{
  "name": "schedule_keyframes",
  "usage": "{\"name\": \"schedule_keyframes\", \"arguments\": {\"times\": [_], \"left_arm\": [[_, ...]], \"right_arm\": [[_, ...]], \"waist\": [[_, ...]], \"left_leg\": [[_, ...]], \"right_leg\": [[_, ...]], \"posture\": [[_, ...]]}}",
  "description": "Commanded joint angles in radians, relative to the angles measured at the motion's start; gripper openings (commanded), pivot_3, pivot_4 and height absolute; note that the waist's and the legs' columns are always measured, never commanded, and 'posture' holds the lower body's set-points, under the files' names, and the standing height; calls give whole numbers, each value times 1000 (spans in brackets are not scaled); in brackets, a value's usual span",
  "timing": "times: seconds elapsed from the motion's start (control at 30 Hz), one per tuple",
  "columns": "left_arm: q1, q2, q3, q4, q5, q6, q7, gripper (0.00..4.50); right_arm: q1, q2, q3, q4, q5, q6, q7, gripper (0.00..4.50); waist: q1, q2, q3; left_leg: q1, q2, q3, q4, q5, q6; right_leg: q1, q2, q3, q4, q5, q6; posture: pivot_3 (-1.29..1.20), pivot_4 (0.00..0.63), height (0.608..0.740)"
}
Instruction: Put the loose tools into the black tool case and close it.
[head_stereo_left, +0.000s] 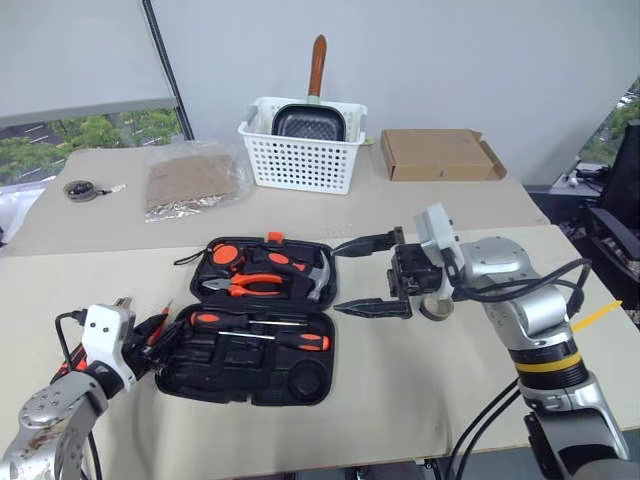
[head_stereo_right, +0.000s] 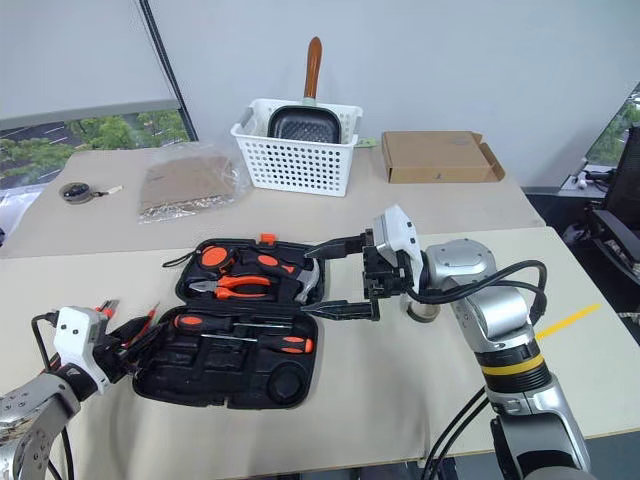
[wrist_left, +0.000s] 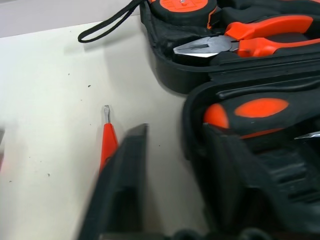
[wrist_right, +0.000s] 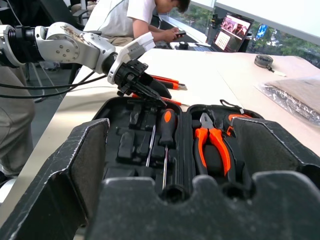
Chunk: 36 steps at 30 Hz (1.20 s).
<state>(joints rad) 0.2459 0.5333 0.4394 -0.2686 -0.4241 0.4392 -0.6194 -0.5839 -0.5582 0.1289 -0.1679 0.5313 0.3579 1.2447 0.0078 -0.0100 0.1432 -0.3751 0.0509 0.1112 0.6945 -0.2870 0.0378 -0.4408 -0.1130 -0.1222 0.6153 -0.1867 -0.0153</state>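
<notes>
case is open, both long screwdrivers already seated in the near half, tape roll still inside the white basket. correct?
Not quite. The black tool case is open and both long screwdrivers lie in its near half, but the tape roll sits on the table beside the case, partly hidden behind the right tool, as the right eye view shows. The white basket holds a dark pan.

Honestly there's nothing readable here. No brand or label shows on the black tool case (head_stereo_left: 250, 340), the tools in it, or the cardboard box (head_stereo_left: 437, 155). The laptop screen (wrist_right: 231, 27) in front of the person is lit, but whatever's on it is too small to make out.
</notes>
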Motion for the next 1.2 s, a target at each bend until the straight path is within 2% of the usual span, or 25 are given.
{"name": "schedule_keyframes", "arguments": {"times": [0.03,0.07,0.2,0.23,0.27,0.3,0.33,0.4,0.5,0.63,0.9,1.2], "left_arm": [[-2,-28,51,48,-28,-10,35,199],[-10,-35,61,42,-51,-21,28,14],[-22,-55,74,25,-107,-20,24,14],[-20,-59,65,26,-104,-19,33,753],[-21,-66,57,25,-102,-14,46,839],[-23,-75,50,23,-101,-10,59,1250],[-26,-87,42,18,-102,-6,73,1250],[-37,-123,13,1,-105,3,104,928],[-62,-166,-52,-22,-91,8,125,68],[-103,-197,-117,-26,-54,11,172,30],[-112,-211,-222,-51,-25,8,166,30],[-182,-205,-272,-21,-22,6,149,30]], "right_arm": [[-44,-10,-39,-26,21,5,-8,4500],[-45,-10,-37,-22,18,1,-8,4500],[-44,-9,-32,-14,10,-11,-8,4500],[-43,-8,-32,-14,9,-13,-9,4500],[-42,-7,-32,-14,8,-15,-10,4500],[-42,-6,-31,-13,7,-16,-10,4500],[-40,-6,-32,-12,7,-19,-9,4500],[-35,-4,-31,-12,4,-25,-11,4500],[-27,-4,-31,-15,-1,-33,-16,4500],[-19,-8,-34,-13,-6,-41,-18,4500],[3,-28,-43,-14,-12,-53,-18,4500],[18,-27,-47,-17,-19,-61,-26,4500]], "waist": [[-1,1,1],[-1,1,1],[1,1,1],[2,1,1],[3,1,1],[3,1,1],[3,1,1],[5,1,1],[15,1,1],[31,2,1],[45,2,1],[56,2,1]], "left_leg": [[1,0,0,0,0,-1],[1,0,0,0,-1,-1],[2,1,0,0,-2,-4],[1,0,0,0,-2,-4],[1,0,0,0,0,-1],[0,0,0,0,0,0],[-1,0,0,0,1,0],[-2,-1,1,0,1,3],[-3,-2,1,0,1,4],[-3,-2,0,1,0,1],[-4,-3,0,2,0,2],[-7,-5,0,2,1,6]], "right_leg": [[0,0,0,1,0,0],[0,0,-1,1,0,0],[0,0,-1,1,0,0],[-1,0,-1,1,0,0],[-1,0,-1,1,0,0],[-1,0,-1,0,0,0],[-1,0,-1,-1,1,-1],[-1,-1,-1,-3,1,-1],[0,-2,-1,-4,1,-1],[0,-3,-1,-4,2,0],[1,-3,-1,-4,2,0],[0,-4,-2,-6,2,1]], "posture": [[0,150,700],[0,150,700],[0,150,700],[0,150,700],[0,150,700],[0,150,700],[0,150,700],[0,150,700],[0,150,700],[0,150,700],[0,150,700],[0,150,700]]}}
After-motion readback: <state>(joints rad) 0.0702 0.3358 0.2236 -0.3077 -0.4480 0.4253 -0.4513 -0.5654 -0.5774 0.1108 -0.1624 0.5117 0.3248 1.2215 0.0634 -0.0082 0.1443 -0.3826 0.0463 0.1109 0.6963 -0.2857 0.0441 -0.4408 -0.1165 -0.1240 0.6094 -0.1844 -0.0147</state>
